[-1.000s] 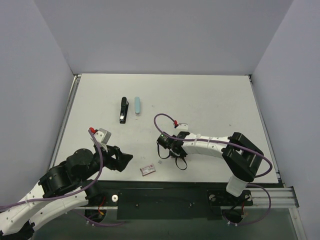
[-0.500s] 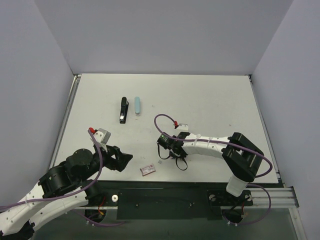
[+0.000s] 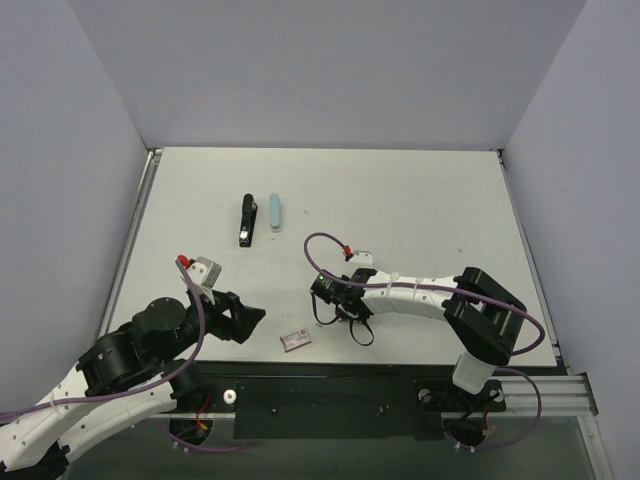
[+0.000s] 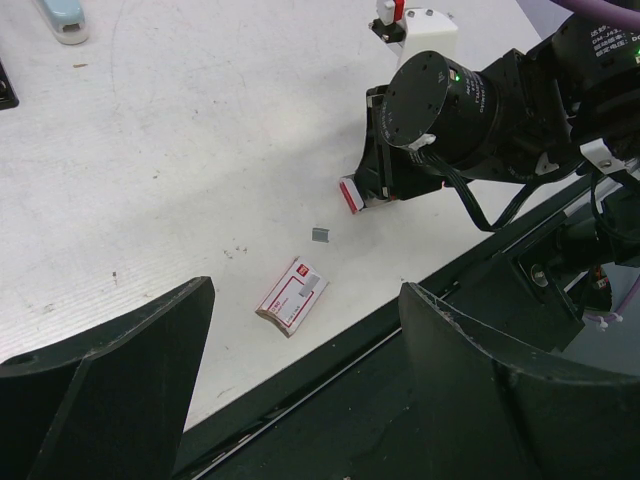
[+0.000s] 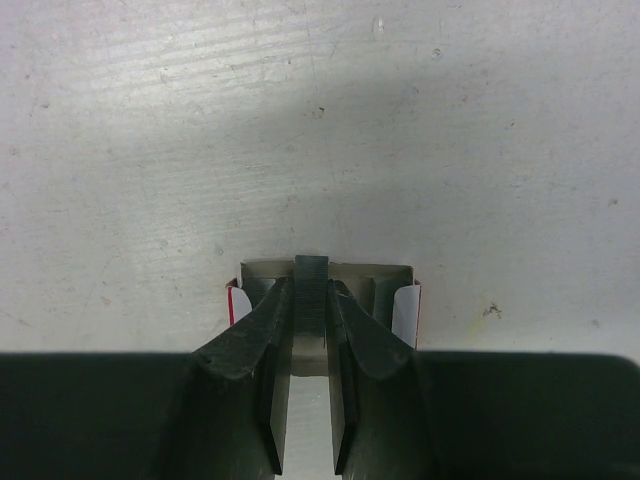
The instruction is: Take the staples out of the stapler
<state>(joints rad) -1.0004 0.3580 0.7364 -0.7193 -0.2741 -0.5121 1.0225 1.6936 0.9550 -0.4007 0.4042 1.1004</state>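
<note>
We find the stapler [image 3: 246,220] lying left of centre in the upper half of the overhead view, just beside a pale blue bar [image 3: 274,212] and well apart from both arms. The right gripper [image 5: 310,300] has its jaws pinched on a narrow grey strip [image 5: 310,268], which sits over a small open red-and-white tray [image 5: 386,276]. The left gripper [image 3: 248,320] hangs at lower left with its jaws spread wide, near a small red-and-white box [image 4: 292,297] on the table [image 3: 420,200].

Stapler [image 3: 246,220]: slim, black, elongated body. You will find it lying flat on the table [image 3: 420,200], left of centre toward the far side, long axis running near to far.
</note>
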